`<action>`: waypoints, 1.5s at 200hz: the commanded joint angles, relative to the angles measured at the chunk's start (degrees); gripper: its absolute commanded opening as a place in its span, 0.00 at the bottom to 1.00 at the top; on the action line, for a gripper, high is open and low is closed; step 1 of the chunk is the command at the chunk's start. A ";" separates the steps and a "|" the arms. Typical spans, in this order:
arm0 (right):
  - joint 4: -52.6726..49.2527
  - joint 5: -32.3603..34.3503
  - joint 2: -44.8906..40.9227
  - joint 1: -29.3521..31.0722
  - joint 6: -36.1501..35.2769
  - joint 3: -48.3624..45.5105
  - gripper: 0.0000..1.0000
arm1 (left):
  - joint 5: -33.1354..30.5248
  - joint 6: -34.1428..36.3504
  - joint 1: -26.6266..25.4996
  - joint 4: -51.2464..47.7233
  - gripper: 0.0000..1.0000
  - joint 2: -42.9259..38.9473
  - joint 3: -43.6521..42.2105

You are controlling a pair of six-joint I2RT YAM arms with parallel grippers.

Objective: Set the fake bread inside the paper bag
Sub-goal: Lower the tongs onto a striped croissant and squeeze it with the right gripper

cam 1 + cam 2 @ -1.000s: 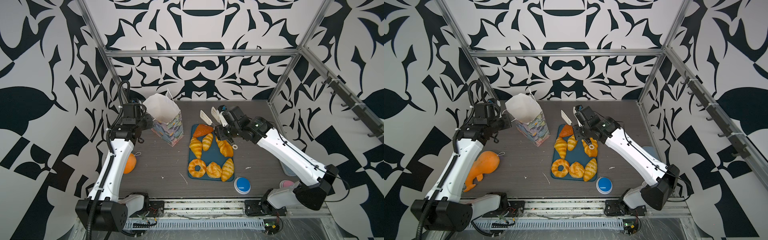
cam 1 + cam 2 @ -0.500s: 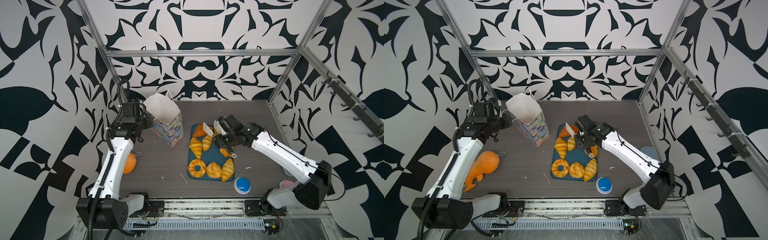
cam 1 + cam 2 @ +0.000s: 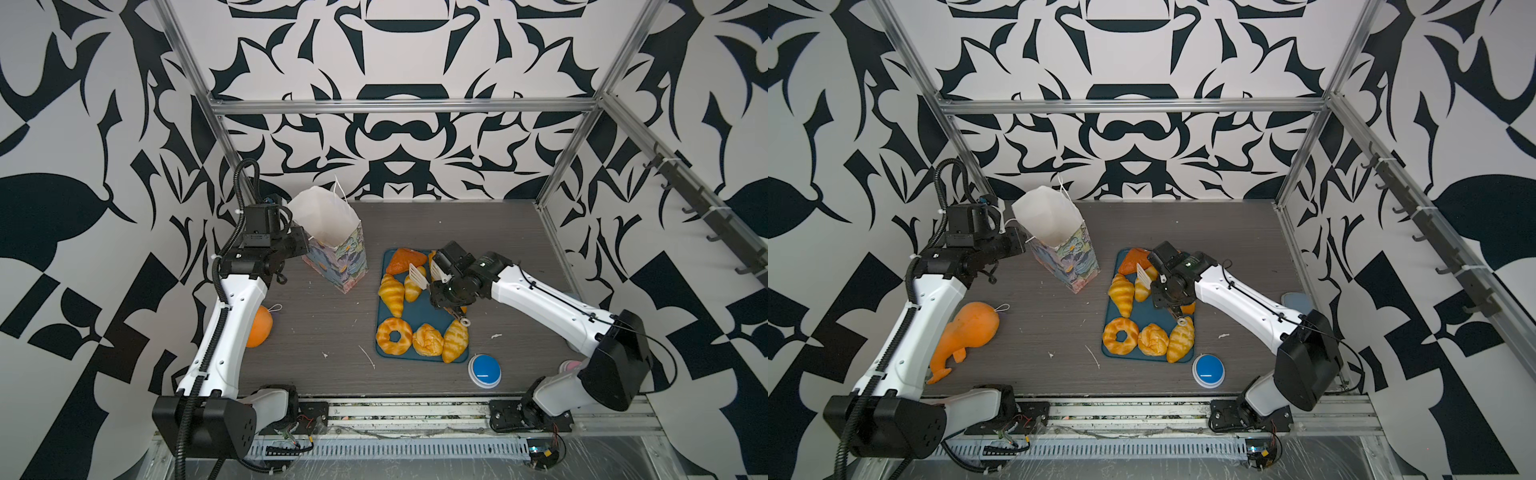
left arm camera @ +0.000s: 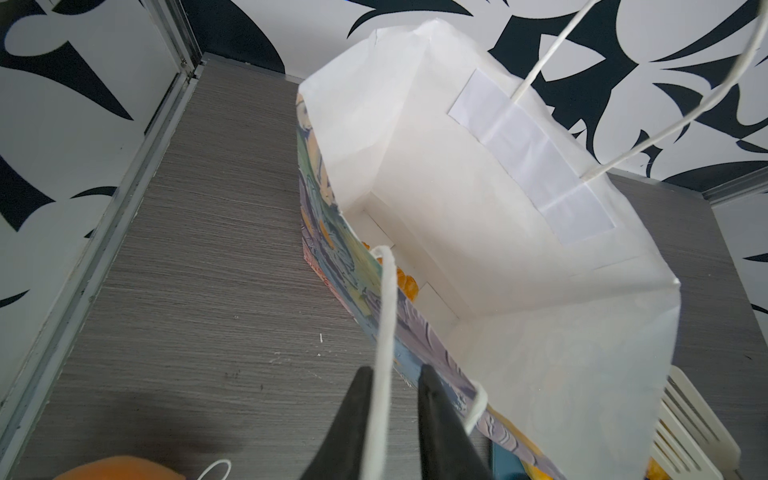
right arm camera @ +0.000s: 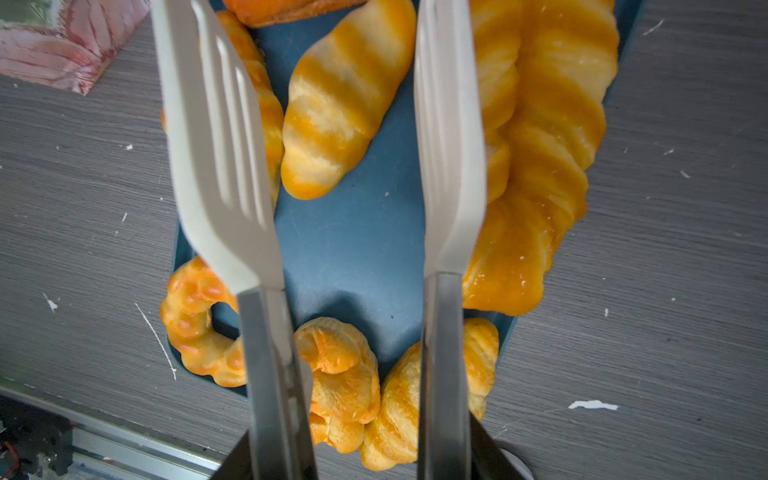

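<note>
The paper bag [image 3: 332,232] [image 3: 1059,232] stands open at the back left, white inside, and one piece of fake bread [image 4: 405,282] shows at its bottom. My left gripper [image 4: 395,370] [image 3: 301,245] is at the bag's near rim, open a little, with the bag's string handle [image 4: 386,299] running between its fingers. More fake bread lies on the blue tray [image 3: 419,311]: a triangle [image 3: 405,259], croissants [image 3: 390,291], a ring [image 3: 393,336], a bun [image 3: 428,340]. My right gripper [image 3: 446,286] [image 5: 361,453] holds white tongs [image 5: 216,145]. The tongs' blades stand apart above a small roll [image 5: 345,104], beside a long loaf [image 5: 552,145].
An orange toy with a string loop [image 3: 971,328] lies by the left arm. A blue button [image 3: 484,370] sits in front of the tray on the right. Metal frame posts [image 3: 569,141] bound the grey table [image 3: 324,316]. White scraps dot the wood.
My right gripper has come down and forward with the tongs, from the tray's far edge to low over its middle. The left arm has hardly moved by the bag.
</note>
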 commanded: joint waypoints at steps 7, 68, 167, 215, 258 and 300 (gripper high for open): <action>3.63 -1.84 -0.05 -0.26 1.68 -0.85 0.55 | 0.91 -0.50 0.25 0.35 0.24 -1.04 -0.94; 5.33 -2.69 1.72 -0.31 2.60 -2.15 0.55 | 0.76 -0.56 0.25 0.36 0.25 -1.03 -1.21; 6.08 -2.61 4.53 -0.35 2.87 -1.77 0.55 | 0.50 -0.72 0.25 0.25 0.26 -1.64 -1.64; 7.36 -3.66 5.27 -0.35 3.66 -1.68 0.55 | 0.56 -0.75 0.25 0.10 0.26 -1.32 -1.51; 7.62 -4.26 6.21 -0.35 3.66 -1.31 0.55 | 0.39 -0.75 0.25 0.09 0.26 -1.35 -1.58; 8.10 -4.71 7.19 -0.31 3.66 -1.31 0.55 | 0.34 -0.77 0.25 -0.03 0.26 -1.21 -1.57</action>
